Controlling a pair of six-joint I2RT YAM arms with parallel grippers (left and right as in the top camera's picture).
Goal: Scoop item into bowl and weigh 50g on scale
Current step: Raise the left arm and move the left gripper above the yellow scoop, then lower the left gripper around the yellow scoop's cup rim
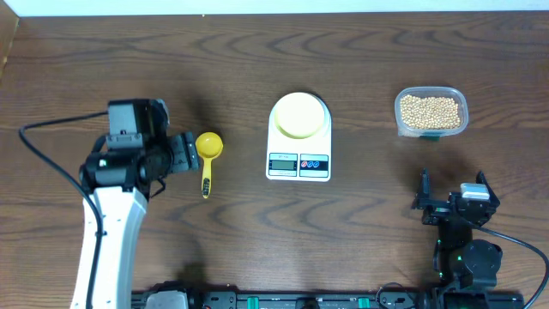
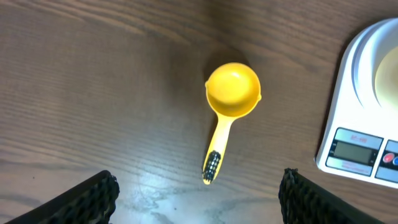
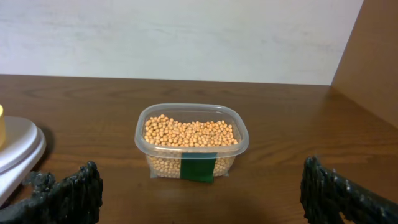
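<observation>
Beans (image 3: 189, 132) fill a clear plastic container (image 3: 186, 150) that stands at the far right of the wooden table (image 1: 77, 60), with a green label (image 3: 199, 169) on its near wall. A white scale (image 1: 298, 163) sits at the middle of the table, well apart from the container. Its display and its red and blue buttons face the near edge. A pale yellow bowl (image 1: 299, 114) rests on the scale's round platform, and nothing can be made out inside it. A bright yellow scoop (image 2: 231, 93) lies flat on the table to the left of the scale, apart from it. Its empty cup points toward the far side and its handle toward the near edge. The left gripper (image 2: 198, 202) is just beside the scoop, with its fingers spread wide, well above the table. They touch nothing and hold nothing. The right gripper (image 3: 202, 199) is held above the near right of the table, facing the container from some way off, and its fingers also stand wide apart and empty. No beans lie on the table or in the scoop.
</observation>
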